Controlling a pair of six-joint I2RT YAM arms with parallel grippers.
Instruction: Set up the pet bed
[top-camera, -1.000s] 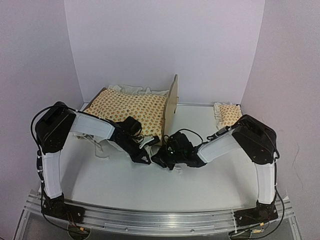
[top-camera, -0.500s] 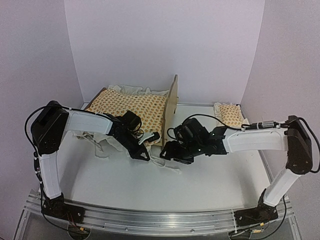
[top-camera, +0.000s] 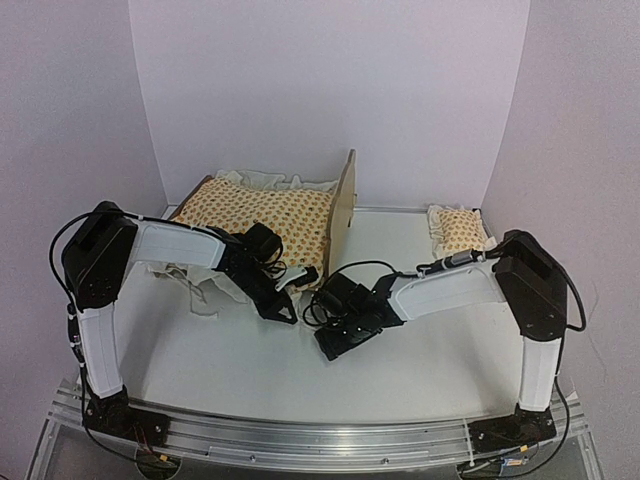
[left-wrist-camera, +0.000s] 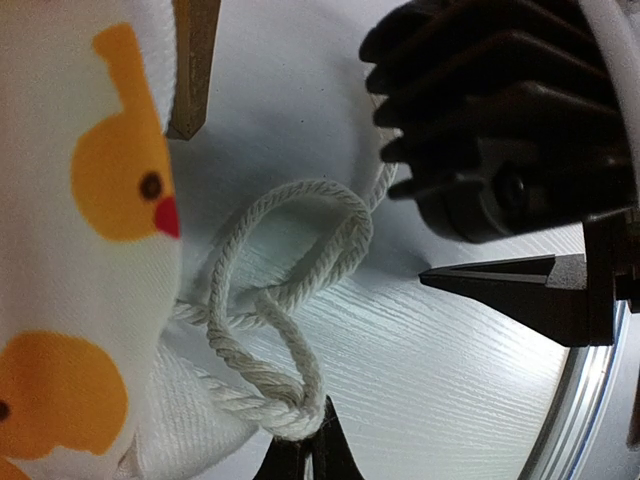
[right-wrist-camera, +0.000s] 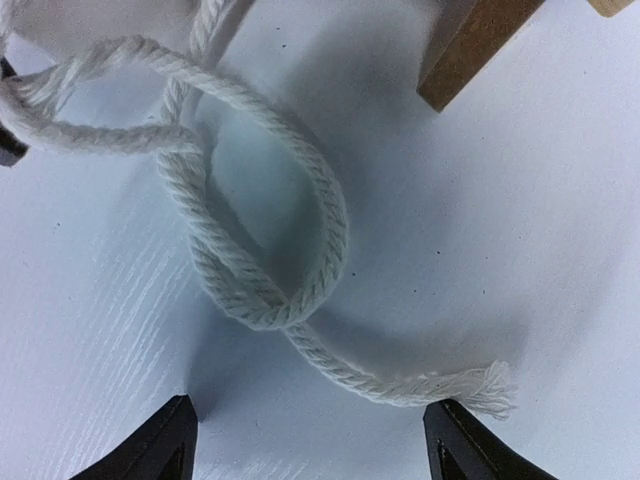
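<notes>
Cord (right-wrist-camera: 265, 308) pinched by left jaws; right jaws spread above.

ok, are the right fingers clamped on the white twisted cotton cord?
No, the right fingers stand wide apart and the white twisted cotton cord lies on the white tabletop, untouched by them.

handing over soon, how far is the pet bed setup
Done: the cushion lies on the bed. In hand: the left hand pinches the cord, the right hand hangs open over its loose end; no tight knot yet. Left: the pillow lies apart, far right.
</notes>
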